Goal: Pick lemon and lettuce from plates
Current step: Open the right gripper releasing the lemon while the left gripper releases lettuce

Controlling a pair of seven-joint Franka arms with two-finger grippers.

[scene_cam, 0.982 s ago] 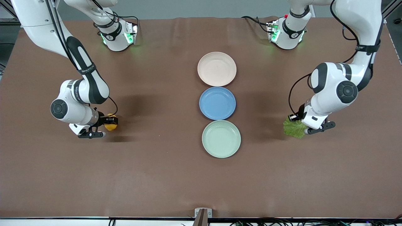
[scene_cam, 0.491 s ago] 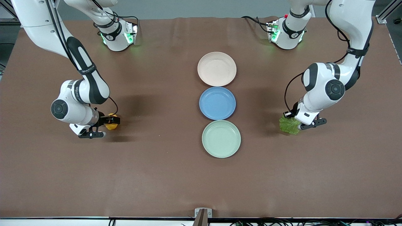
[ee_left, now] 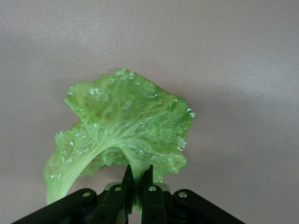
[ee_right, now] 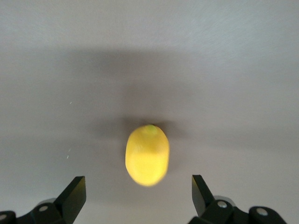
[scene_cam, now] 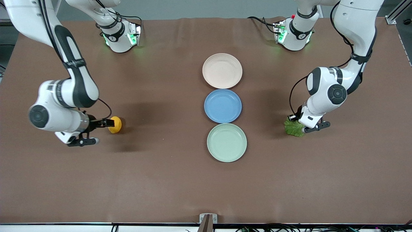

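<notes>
Lemon [ee_right: 147, 155] tip pointing away from open right end effector [ee_right: 138, 196]

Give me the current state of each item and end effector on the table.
lemon: on the table, released.
lettuce: pinched by the stem.
right end effector: open, beside the lemon.
left end effector: shut on the lettuce.
beige-pink plate: empty.
blue plate: empty.
mint green plate: empty.

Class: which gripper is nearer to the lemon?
Right. The right gripper, open, has the lemon just before its fingertips; the left gripper holds the lettuce at the left arm's end.
</notes>
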